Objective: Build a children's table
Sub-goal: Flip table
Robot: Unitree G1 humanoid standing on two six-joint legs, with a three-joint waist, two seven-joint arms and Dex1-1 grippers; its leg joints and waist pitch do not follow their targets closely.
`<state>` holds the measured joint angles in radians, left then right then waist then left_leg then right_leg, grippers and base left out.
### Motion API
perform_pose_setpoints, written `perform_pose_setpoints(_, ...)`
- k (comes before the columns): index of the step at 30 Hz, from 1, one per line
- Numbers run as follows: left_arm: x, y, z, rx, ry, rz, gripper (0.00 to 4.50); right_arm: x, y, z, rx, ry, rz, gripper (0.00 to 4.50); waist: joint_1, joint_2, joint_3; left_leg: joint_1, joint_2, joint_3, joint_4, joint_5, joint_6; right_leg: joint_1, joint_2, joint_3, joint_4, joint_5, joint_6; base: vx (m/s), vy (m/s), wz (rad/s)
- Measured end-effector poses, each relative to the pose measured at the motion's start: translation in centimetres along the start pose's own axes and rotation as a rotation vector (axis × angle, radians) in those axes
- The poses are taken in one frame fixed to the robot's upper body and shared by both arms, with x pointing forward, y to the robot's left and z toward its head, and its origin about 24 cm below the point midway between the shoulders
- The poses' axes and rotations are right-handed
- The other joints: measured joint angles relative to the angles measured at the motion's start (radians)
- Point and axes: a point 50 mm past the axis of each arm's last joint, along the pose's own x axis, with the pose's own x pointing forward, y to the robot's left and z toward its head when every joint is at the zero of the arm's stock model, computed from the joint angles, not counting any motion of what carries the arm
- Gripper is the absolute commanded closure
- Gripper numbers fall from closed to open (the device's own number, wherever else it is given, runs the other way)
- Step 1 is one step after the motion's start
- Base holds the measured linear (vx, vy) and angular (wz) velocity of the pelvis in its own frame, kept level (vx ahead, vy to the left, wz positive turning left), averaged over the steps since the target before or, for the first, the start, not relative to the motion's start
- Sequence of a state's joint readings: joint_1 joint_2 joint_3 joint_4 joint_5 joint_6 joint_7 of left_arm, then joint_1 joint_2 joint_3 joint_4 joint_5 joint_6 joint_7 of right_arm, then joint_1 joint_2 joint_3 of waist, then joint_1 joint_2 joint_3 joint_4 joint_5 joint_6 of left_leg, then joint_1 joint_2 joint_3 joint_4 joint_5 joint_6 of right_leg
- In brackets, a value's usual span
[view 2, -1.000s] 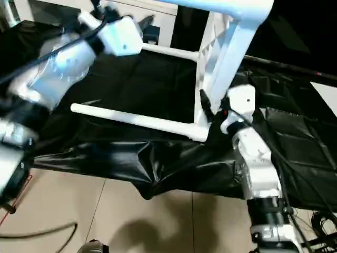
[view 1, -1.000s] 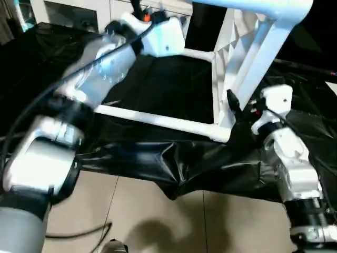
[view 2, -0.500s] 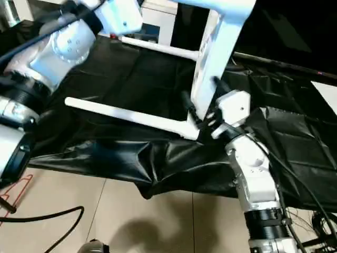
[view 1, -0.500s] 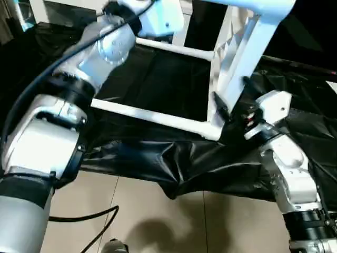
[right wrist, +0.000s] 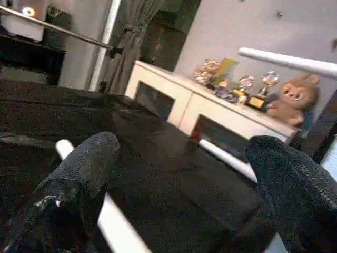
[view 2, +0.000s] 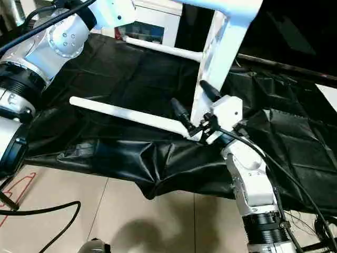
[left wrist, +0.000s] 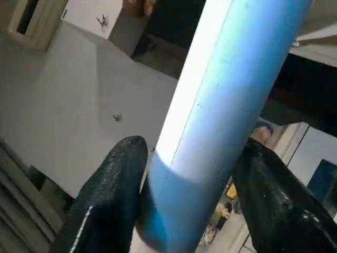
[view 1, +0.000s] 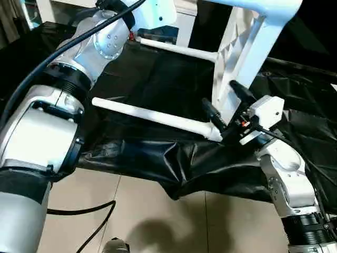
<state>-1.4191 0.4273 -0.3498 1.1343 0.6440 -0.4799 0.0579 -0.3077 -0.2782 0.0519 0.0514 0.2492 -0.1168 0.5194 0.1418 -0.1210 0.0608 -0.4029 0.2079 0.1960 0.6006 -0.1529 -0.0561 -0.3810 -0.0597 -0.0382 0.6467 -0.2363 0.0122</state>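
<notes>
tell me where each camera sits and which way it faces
Head, left and right eye: face forward and down over the silver forearms at the table top standing on edge on black sheeting; right hand open astride its lower corner.
Left wrist: looks along the left hand, fingers either side of a leg.
Right wrist: looks between open black fingers across the sheeting to a cabinet with toys.
Shared: right wrist and head views both show the lower leg.
</notes>
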Motion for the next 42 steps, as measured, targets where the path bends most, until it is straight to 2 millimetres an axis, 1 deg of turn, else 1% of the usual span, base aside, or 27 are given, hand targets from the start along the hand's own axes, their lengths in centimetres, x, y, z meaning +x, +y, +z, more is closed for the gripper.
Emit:
perform_pose_setpoints(2, 0.1, 0.0, 0.0, 0.008, 0.006, -0.014, 2.08, 0.1, 0.4, -0.1, 0.009, 0.007, 0.027, 0.17, 0.002, 0.000, 0.000, 0.000, 0.000, 0.000, 0.000, 0.000, 0.000, 0.000, 0.000, 0.000, 0.000, 0.000, 0.000, 0.000, 0.000, 0.00)
perform_pose_setpoints(3, 0.2, 0.0, 0.0, 0.007, 0.008, -0.020, 2.23, 0.2, 0.5, -0.2, 0.012, 0.009, 0.032, 0.17, 0.002, 0.000, 0.000, 0.000, 0.000, 0.000, 0.000, 0.000, 0.000, 0.000, 0.000, 0.000, 0.000, 0.000, 0.000, 0.000, 0.000, 0.00)
perform_pose_setpoints(4, 0.2, 0.1, 0.0, 0.008, 0.009, -0.028, 2.28, 0.2, 0.5, -0.2, 0.014, 0.010, 0.032, 0.17, 0.003, 0.001, 0.000, 0.000, 0.000, 0.000, 0.000, 0.000, 0.000, 0.000, 0.000, 0.000, 0.000, 0.000, 0.000, 0.000, 0.000, 0.00)
perform_pose_setpoints(6, 0.3, 0.1, 0.0, 0.009, 0.012, -0.052, 2.31, 0.3, 0.5, -0.3, 0.019, 0.018, 0.030, 0.17, 0.003, 0.001, 0.000, 0.000, 0.000, 0.000, 0.000, 0.000, 0.000, 0.000, 0.000, 0.000, 0.000, 0.000, 0.000, 0.000, 0.000, 0.00)
perform_pose_setpoints(9, 0.6, 0.2, 0.3, -0.025, 0.017, -0.097, 2.39, 0.3, 0.5, -0.6, 0.026, 0.038, 0.026, 0.17, 0.006, 0.001, 0.000, 0.000, 0.000, 0.000, 0.000, 0.000, 0.000, 0.001, -0.001, -0.001, 0.000, 0.000, 0.000, 0.000, 0.000, 0.00)
perform_pose_setpoints(11, 0.7, 0.3, 0.2, -0.074, 0.047, -0.141, 2.41, 0.3, 0.5, -0.7, 0.033, 0.048, 0.027, 0.17, 0.009, 0.001, 0.000, 0.001, 0.000, 0.000, 0.000, 0.000, 0.000, 0.001, -0.001, -0.001, 0.001, 0.000, 0.000, 0.000, 0.000, 0.00)
perform_pose_setpoints(15, 1.0, 0.7, 0.1, -0.143, 0.086, -0.197, 2.41, 0.3, 0.5, -0.9, 0.042, 0.065, 0.031, 0.17, 0.017, 0.007, 0.001, 0.001, -0.001, 0.000, 0.000, 0.000, 0.000, 0.002, -0.002, -0.001, 0.001, 0.000, -0.001, 0.000, 0.000, 0.00)
perform_pose_setpoints(18, 1.2, 0.7, 0.2, -0.201, 0.110, -0.228, 2.41, 0.1, 0.3, -1.0, 0.038, 0.091, 0.050, 0.17, 0.030, 0.014, 0.000, 0.002, -0.001, 0.001, 0.000, 0.000, 0.000, 0.002, -0.003, -0.002, 0.001, 0.001, -0.001, 0.000, 0.000, 0.00)
perform_pose_setpoints(22, 1.2, 0.6, -0.2, -0.259, 0.157, -0.241, 2.41, -0.4, -0.7, -0.8, 0.043, 0.116, 0.063, 0.17, 0.033, 0.028, -0.003, 0.002, -0.003, 0.003, 0.000, 0.000, 0.003, 0.003, -0.007, -0.002, 0.001, 0.002, 0.000, 0.000, 0.000, 0.00)
perform_pose_setpoints(24, 1.2, 0.6, -0.3, -0.284, 0.178, -0.238, 2.41, -0.7, -1.4, -0.6, 0.040, 0.131, 0.068, 0.17, 0.032, 0.032, -0.004, 0.002, -0.004, 0.003, 0.000, 0.001, 0.004, 0.003, -0.007, -0.002, 0.001, 0.003, 0.001, 0.000, 0.000, 0.00)
perform_pose_setpoints(28, 1.1, 0.9, -0.9, -0.375, 0.225, -0.208, 2.38, -0.9, -3.3, 0.4, 0.023, 0.126, 0.063, 0.17, 0.031, 0.042, -0.004, 0.002, -0.006, 0.004, -0.001, 0.002, 0.006, 0.003, -0.013, -0.005, 0.001, 0.004, 0.002, 0.000, 0.000, 0.00)
perform_pose_setpoints(31, 1.0, 1.2, -1.2, -0.467, 0.244, -0.165, 2.37, -0.5, -4.8, 1.9, 0.003, 0.079, 0.039, 0.17, 0.030, 0.047, -0.005, 0.002, -0.009, 0.006, -0.001, 0.002, 0.010, 0.003, -0.017, -0.005, 0.001, 0.005, 0.003, 0.000, 0.000, 0.00)
perform_pose_setpoints(34, 0.9, 1.7, -1.6, -0.583, 0.256, -0.099, 2.37, -0.6, -6.0, 3.0, -0.019, 0.059, 0.011, 0.17, 0.031, 0.048, -0.005, 0.002, -0.012, 0.006, -0.001, 0.002, 0.013, 0.004, -0.020, -0.004, 0.001, 0.004, 0.003, 0.000, 0.000, 0.00)
perform_pose_setpoints(36, 0.7, 2.1, -2.0, -0.660, 0.265, -0.053, 2.37, -0.8, -6.2, 2.8, -0.003, 0.078, 0.002, 0.17, 0.031, 0.047, -0.005, 0.002, -0.013, 0.006, -0.001, 0.002, 0.015, 0.004, -0.020, -0.004, 0.000, 0.004, 0.003, 0.000, 0.000, 0.00)
perform_pose_setpoints(39, 0.1, 1.8, -2.9, -0.811, 0.286, 0.013, 2.37, -1.1, -5.7, 1.9, 0.056, 0.110, 0.019, 0.17, 0.032, 0.044, -0.004, 0.001, -0.014, 0.006, -0.001, 0.002, 0.016, 0.004, -0.021, -0.005, 0.000, 0.004, 0.004, 0.000, 0.000, 0.00)
perform_pose_setpoints(41, -0.6, 0.7, -3.7, -0.922, 0.316, 0.037, 2.37, -1.3, -4.4, 1.3, 0.106, 0.132, 0.075, 0.17, 0.032, 0.038, -0.003, 0.001, -0.014, 0.005, -0.001, 0.002, 0.016, 0.004, -0.021, -0.005, 0.000, 0.004, 0.004, 0.000, 0.000, 0.00)
perform_pose_setpoints(42, -0.9, 0.1, -4.0, -0.956, 0.331, 0.042, 2.37, -1.3, -3.8, 0.9, 0.132, 0.148, 0.099, 0.09, 0.031, 0.034, -0.003, 0.000, -0.014, 0.005, -0.001, 0.002, 0.016, 0.004, -0.021, -0.006, 0.000, 0.004, 0.004, 0.000, 0.000, 0.00)
